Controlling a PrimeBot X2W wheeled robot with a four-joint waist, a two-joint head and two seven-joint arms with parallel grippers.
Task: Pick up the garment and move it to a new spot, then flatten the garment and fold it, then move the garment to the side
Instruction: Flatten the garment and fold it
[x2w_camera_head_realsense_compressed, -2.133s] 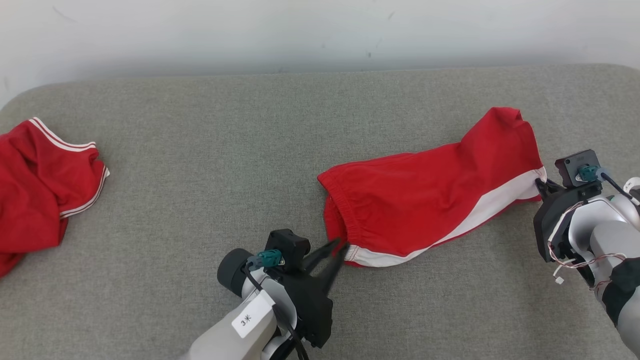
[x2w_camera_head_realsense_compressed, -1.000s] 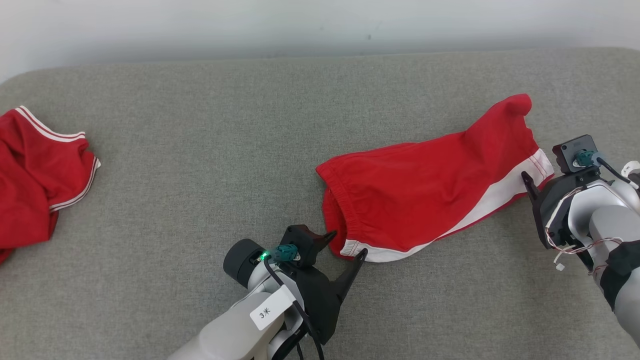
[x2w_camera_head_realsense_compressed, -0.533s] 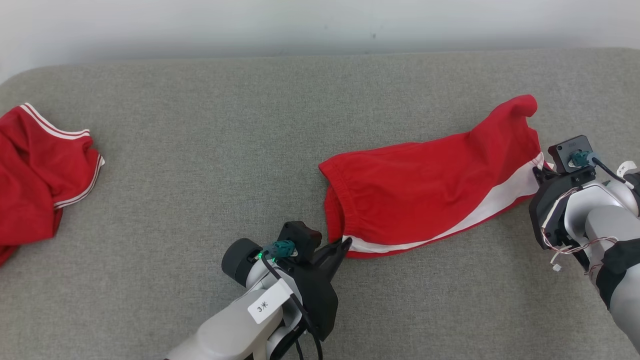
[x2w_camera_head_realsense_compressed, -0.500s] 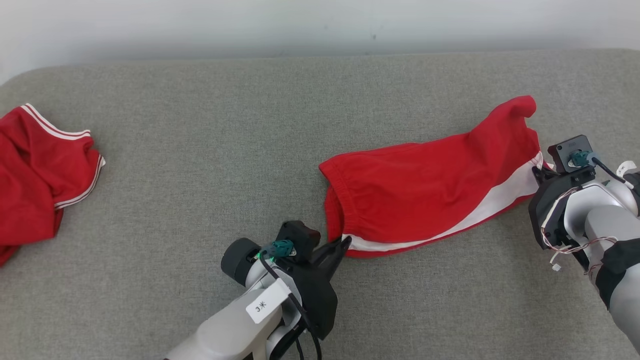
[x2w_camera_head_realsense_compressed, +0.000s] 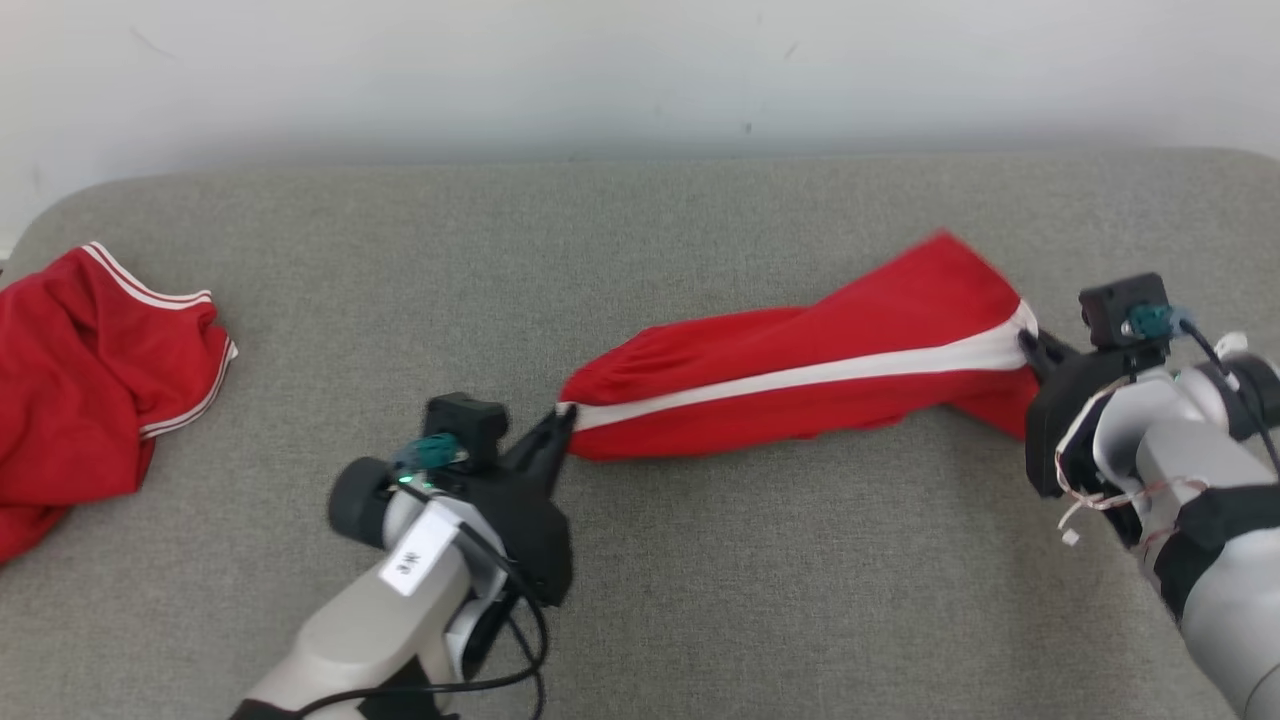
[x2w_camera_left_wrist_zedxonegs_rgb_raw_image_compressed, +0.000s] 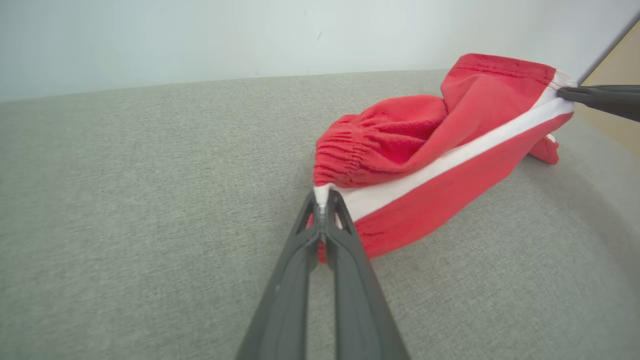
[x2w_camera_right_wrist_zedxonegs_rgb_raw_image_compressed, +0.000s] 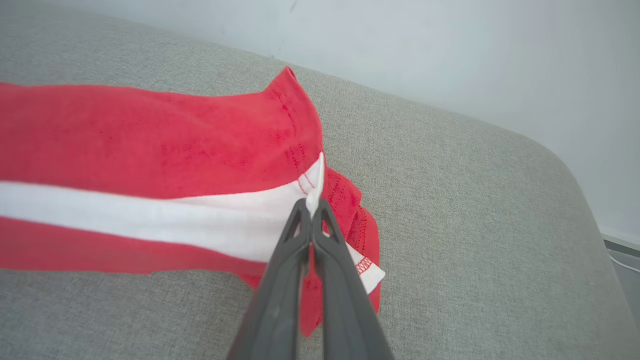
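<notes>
The garment (x2w_camera_head_realsense_compressed: 800, 375) is a pair of red shorts with a white side stripe, stretched out and lifted between both grippers over the grey cushion. My left gripper (x2w_camera_head_realsense_compressed: 565, 415) is shut on the waistband end of the white stripe (x2w_camera_left_wrist_zedxonegs_rgb_raw_image_compressed: 324, 192). My right gripper (x2w_camera_head_realsense_compressed: 1025, 340) is shut on the hem end of the same stripe (x2w_camera_right_wrist_zedxonegs_rgb_raw_image_compressed: 315, 192). In the left wrist view the garment (x2w_camera_left_wrist_zedxonegs_rgb_raw_image_compressed: 425, 150) sags toward the cushion, and the right gripper's fingers (x2w_camera_left_wrist_zedxonegs_rgb_raw_image_compressed: 600, 97) pinch its far corner. The right wrist view has the garment (x2w_camera_right_wrist_zedxonegs_rgb_raw_image_compressed: 150, 170) running off to the left, a loose leg hem hanging below it.
A second red garment (x2w_camera_head_realsense_compressed: 90, 390) with white trim lies crumpled at the far left of the grey cushion (x2w_camera_head_realsense_compressed: 640, 230). A pale wall (x2w_camera_head_realsense_compressed: 640, 70) runs behind the cushion. The cushion's rounded right edge (x2w_camera_right_wrist_zedxonegs_rgb_raw_image_compressed: 575, 180) lies close to my right gripper.
Both grippers went from open to shut on the garment's stripe ends. They then lifted and stretched it, with the left gripper moving leftward. The head view has shifted too.
</notes>
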